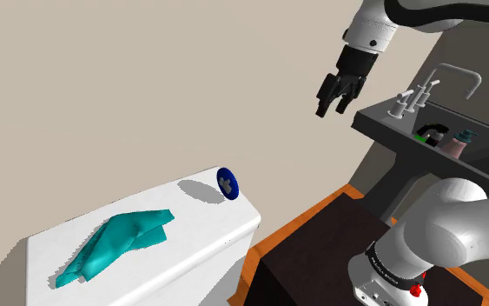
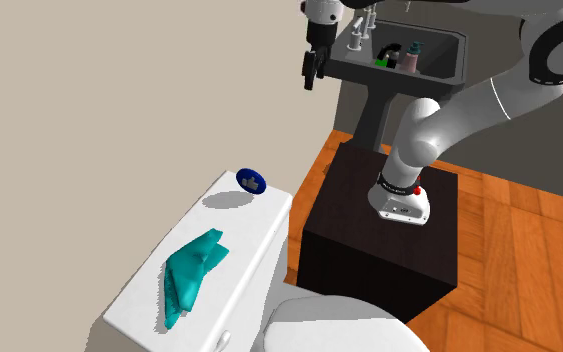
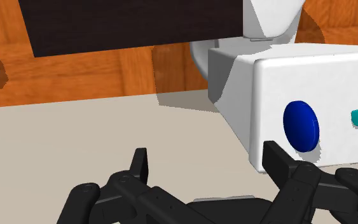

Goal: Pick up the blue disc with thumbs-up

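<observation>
- The all-black two-finger gripper [image 1: 331, 109] hung midair, fingers apart, empty.
- The round blue disc [image 1: 228, 182] stood on edge on the white toilet tank lid [image 1: 190, 256], at the gripper's 8 o'clock in the shoulder view.
- A crumpled teal cloth [image 1: 121, 243] lay at the disc's 8 o'clock.

Count, by kind:
- Disc [image 1: 227, 182], blue: one.
- Cloth [image 1: 116, 243], teal: one.
- Tank [image 1: 221, 233], white: one.
- Toilet bowl [image 2: 329, 325]: one.
- Sink [image 1: 381, 119]: one, holding one bottle [image 1: 453, 146]. The other small items in it are too unclear to count.
- Stand [image 2: 369, 240]: one.
- Arm [image 2: 459, 110]: one.
- Gripper [image 1: 333, 109]: one, with two fingers [image 3: 140, 164].
</observation>
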Tool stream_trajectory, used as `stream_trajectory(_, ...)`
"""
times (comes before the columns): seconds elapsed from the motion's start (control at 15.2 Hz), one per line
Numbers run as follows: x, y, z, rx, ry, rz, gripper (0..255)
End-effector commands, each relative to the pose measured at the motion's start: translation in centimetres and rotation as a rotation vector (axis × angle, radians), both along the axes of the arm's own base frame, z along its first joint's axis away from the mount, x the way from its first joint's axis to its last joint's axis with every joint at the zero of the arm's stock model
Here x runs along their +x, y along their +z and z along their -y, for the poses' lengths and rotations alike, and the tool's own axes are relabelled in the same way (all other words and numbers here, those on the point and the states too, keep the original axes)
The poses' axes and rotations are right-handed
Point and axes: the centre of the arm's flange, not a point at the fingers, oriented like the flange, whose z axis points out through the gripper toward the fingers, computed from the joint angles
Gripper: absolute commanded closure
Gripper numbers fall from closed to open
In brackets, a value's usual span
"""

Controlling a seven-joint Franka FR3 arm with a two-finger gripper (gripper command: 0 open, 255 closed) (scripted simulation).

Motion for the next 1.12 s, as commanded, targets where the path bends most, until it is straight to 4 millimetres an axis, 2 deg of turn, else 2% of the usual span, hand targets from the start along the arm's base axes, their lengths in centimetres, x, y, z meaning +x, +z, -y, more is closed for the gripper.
stream_trajectory(0.0, 0.0, 0.0, 0.0, 0.0, 0.0, 0.0, 0)
stream_trajectory(1.06, 8.1, -10.4, -16.8, -0.004, 0.015, -0.022, 0)
